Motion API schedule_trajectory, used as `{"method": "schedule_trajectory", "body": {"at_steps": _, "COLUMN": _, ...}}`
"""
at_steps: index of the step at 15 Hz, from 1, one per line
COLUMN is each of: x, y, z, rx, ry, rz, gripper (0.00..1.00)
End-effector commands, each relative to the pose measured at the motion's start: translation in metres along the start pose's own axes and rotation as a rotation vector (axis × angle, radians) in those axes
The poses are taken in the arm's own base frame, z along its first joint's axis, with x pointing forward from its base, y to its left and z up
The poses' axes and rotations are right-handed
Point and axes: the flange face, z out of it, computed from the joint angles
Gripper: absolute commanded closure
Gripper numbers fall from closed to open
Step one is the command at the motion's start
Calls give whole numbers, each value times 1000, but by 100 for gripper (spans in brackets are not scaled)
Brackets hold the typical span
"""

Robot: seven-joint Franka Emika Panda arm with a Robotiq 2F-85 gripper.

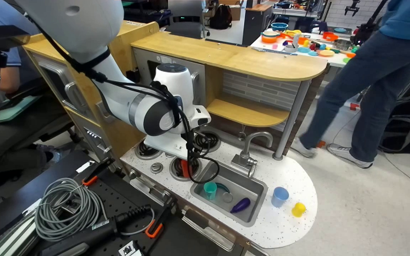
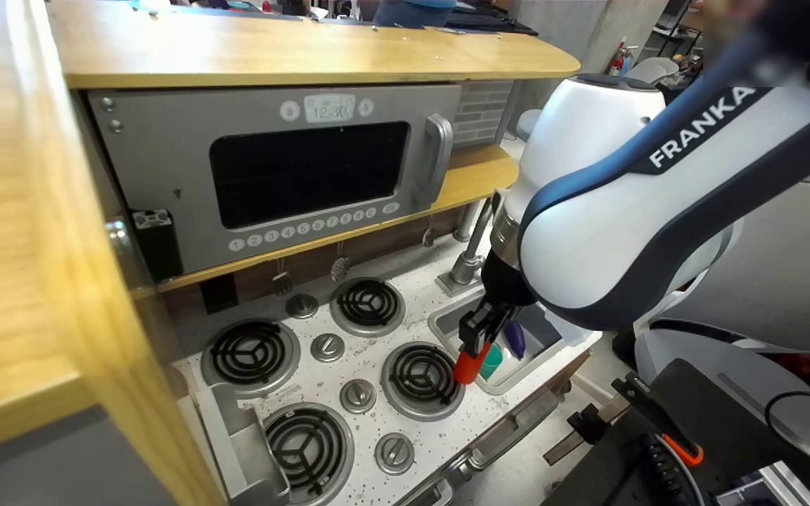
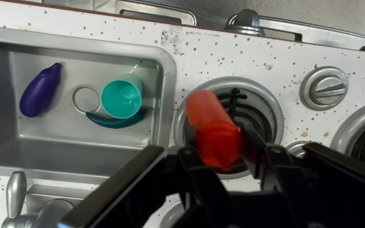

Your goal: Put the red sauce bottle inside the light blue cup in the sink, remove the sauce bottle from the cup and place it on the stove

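"Four burners (image 2: 370, 306) on that toy stove (image 2: 328, 383) and the red sauce bottle (image 3: 205, 109) is right by one of them. Is the claw (image 3: 217, 131) actually holding it or nah?"

"Yep, got it. In the wrist view the fingers (image 3: 254, 148) are clamped on both sides of the bottle, a bit right of center, bottle leaning a little. It overlaps the burner next to the sink (image 3: 168, 85), and both exterior views show it by that same burner. Can't tell if its bottom touches anything tbh."

"And the cup?"

"The teal cup (image 3: 122, 96) is standing upright in the sink, left of center in the wrist view. There's a dark teal curved thing (image 3: 116, 123) just beside it, can't say if they touch, and a purple eggplant (image 3: 40, 90) further toward the left edge."

"What's that stuff lower right in an exterior view?"

"A pale blue cup (image 1: 279, 197) and a small yellow thing (image 1: 298, 209), near each other on the speckled countertop (image 1: 294, 174). Silver faucet (image 1: 245, 153) is just up from the sink, a bit right of mid-frame."
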Motion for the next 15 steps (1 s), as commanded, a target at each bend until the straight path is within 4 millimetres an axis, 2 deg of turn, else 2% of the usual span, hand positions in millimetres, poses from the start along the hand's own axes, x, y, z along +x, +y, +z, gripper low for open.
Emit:
{"method": "schedule_trajectory", "body": {"at_steps": 1, "x": 3, "y": -3, "z": 7, "rx": -12, "ry": -5, "rz": 9, "gripper": 87}}
{"method": "schedule_trajectory", "body": {"at_steps": 15, "x": 22, "y": -8, "z": 18, "rx": -26, "ry": 20, "rz": 14, "gripper": 87}}
